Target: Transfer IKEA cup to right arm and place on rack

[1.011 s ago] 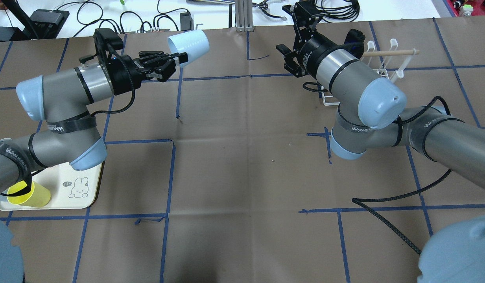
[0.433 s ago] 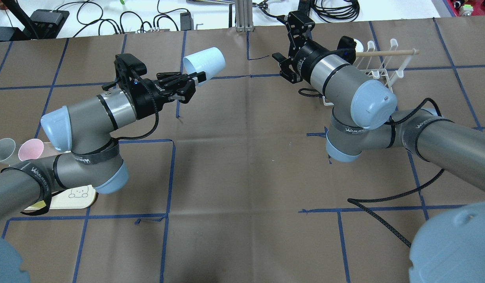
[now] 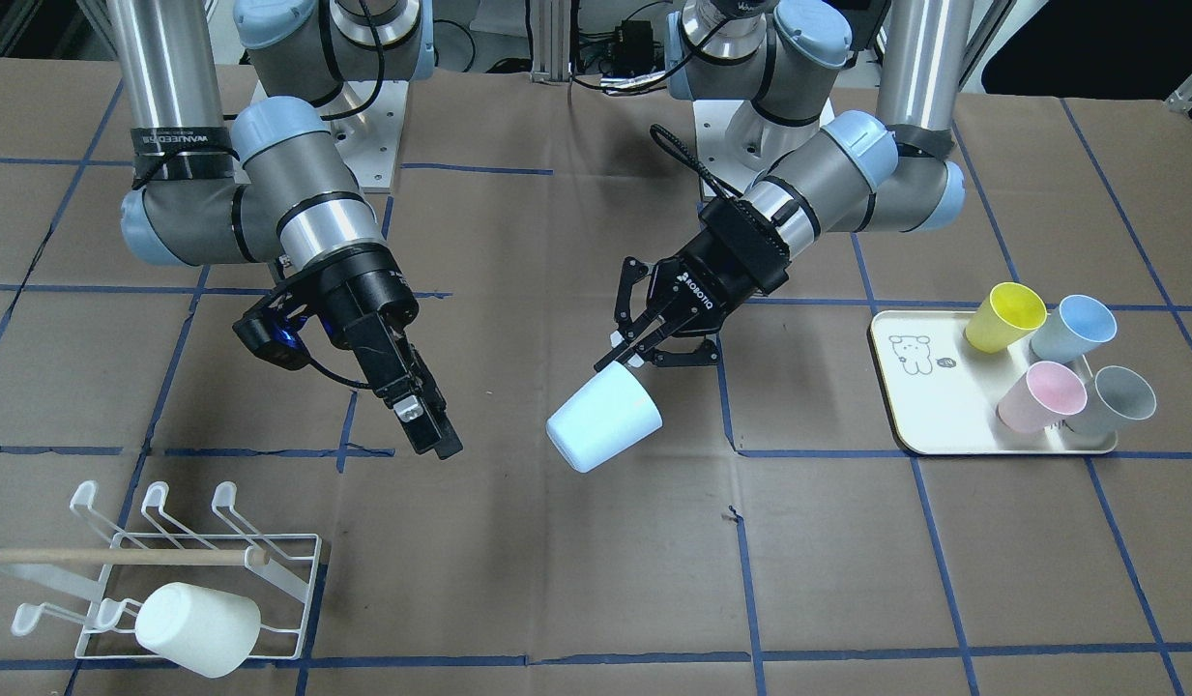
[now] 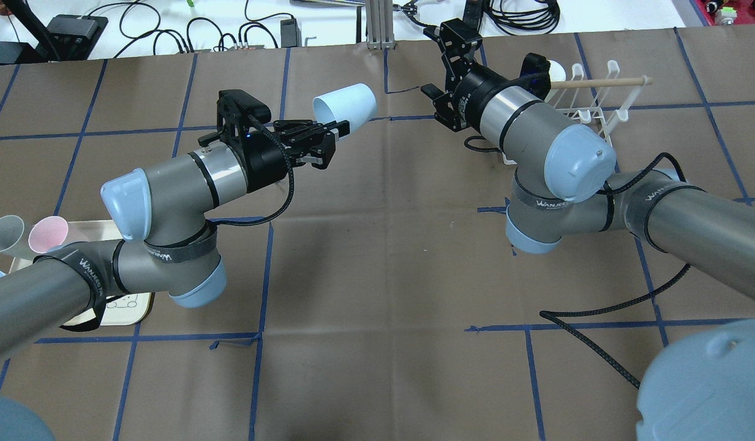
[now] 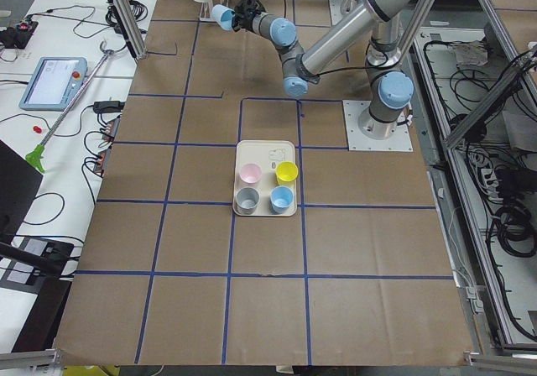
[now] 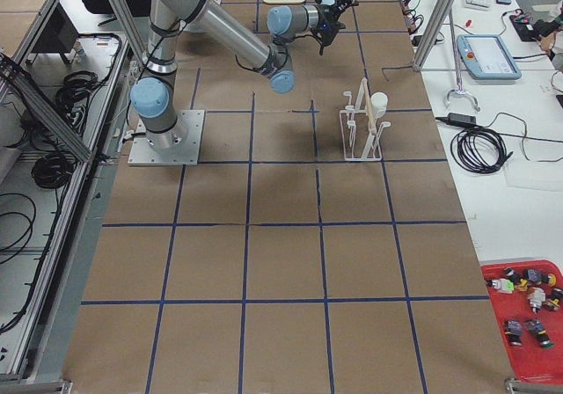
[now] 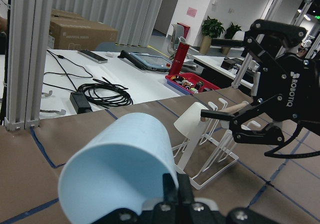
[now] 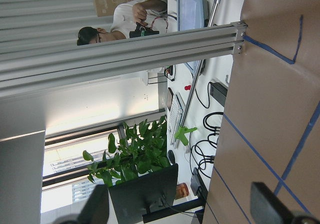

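Overhead exterior: left gripper [image 4: 339, 129], pinching the cup [image 4: 345, 105] by its rim, has carried it rightward toward the right gripper [image 4: 437, 103], whose fingers are spread. Handover is judged imminent.

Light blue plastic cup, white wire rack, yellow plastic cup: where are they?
Light blue plastic cup [image 4: 348, 101]: overhead view, its side wall.
White wire rack [image 3: 122, 556]: front-facing view, its wooden dowel.
Yellow plastic cup [image 3: 1015, 309]: front-facing view, its open mouth.

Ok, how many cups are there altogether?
6. On the tray: yellow cup, blue cup, pink cup, grey cup. In the left gripper: pale cup. On the rack: white cup. None look hidden.
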Tool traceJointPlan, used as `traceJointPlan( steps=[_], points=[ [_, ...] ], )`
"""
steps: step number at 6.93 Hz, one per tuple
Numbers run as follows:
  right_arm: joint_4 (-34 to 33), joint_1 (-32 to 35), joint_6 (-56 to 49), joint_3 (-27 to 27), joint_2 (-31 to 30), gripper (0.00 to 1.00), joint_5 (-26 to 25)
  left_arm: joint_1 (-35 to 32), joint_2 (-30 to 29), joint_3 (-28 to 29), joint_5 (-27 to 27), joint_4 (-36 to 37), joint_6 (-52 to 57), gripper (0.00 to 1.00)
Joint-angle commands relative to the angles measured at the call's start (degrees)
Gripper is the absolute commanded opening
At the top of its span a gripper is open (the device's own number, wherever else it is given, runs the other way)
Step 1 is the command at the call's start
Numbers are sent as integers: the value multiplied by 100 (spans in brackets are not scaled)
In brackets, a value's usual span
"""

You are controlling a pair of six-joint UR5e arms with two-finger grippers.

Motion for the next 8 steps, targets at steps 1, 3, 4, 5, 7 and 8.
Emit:
traceJointPlan(
  steps=[1, 3, 4, 5, 7, 8],
  points=[
    [528, 32, -93, 30, -51, 98, 425, -33, -63, -7, -211, 28, 28, 0],
    [844, 41, -93, 144, -69, 99, 435, -42, -64, -7, -265, 37, 10, 0],
    [1108, 41, -180, 162, -121, 99, 435, -42, -81, -7, -265, 46, 10, 0],
    [1206, 41, -354, 180, -174, 99, 435, -42, -72, -16, -274, 46, -7, 0],
    [1199, 128, -391, 145, -218, 98, 426, -42, -72, -7, -283, 46, -25, 0],
    [1190, 216, -391, 145, -253, 98, 357, -42, -81, -7, -344, 54, -34, 0]
  ],
)
